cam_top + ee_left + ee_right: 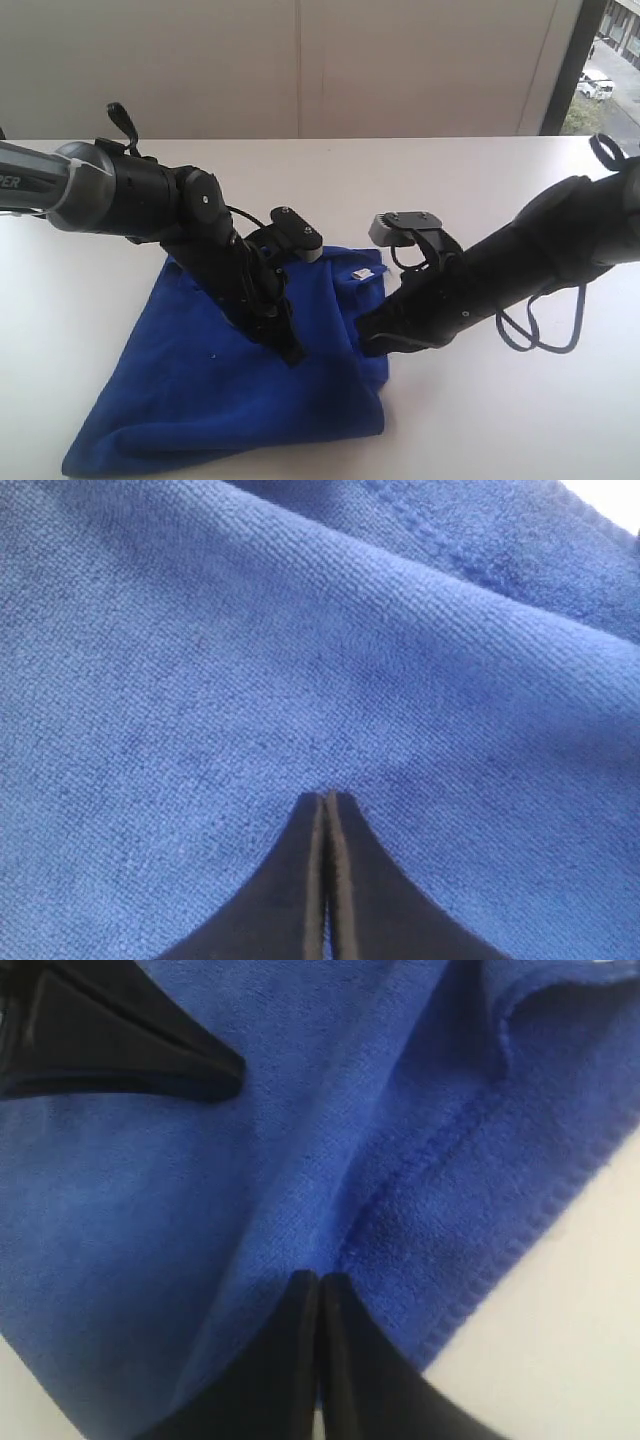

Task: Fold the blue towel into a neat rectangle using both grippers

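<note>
- On the white counter (pixel 500 420), between the two arms, lies the towel (pixel 200 400). It sits left of the middle and runs out to a point at its near-left corner.
- The left gripper (pixel 294 350) has its fingers pressed flat together, with the tips pushed into the cloth near the middle of the towel.
- The right gripper (pixel 372 340) is closed the same way. Its tips are moving above the cloth just inside the stitched hem (pixel 440 1160) on the right edge.
- I cannot tell whether either one has a nip of cloth caught between its fingers.
- If the left tips are only pressing, I'd expect them to slip off when lifted, leaving the towel where it is.
- If they hold only the top layer, a pull could drag that layer askew and bunch what is under it.
- The two grippers stand near each other, so a move across the middle risks one knocking the other.
- The towel is a lopsided wedge, so a fold made from here would likely leave edges that do not line up.
- It is deep blue and fuzzy, creased where the left tips meet it and doubled along the right side. A small white tag (pixel 364 272) shows at its far right edge, beside the right arm.
</note>
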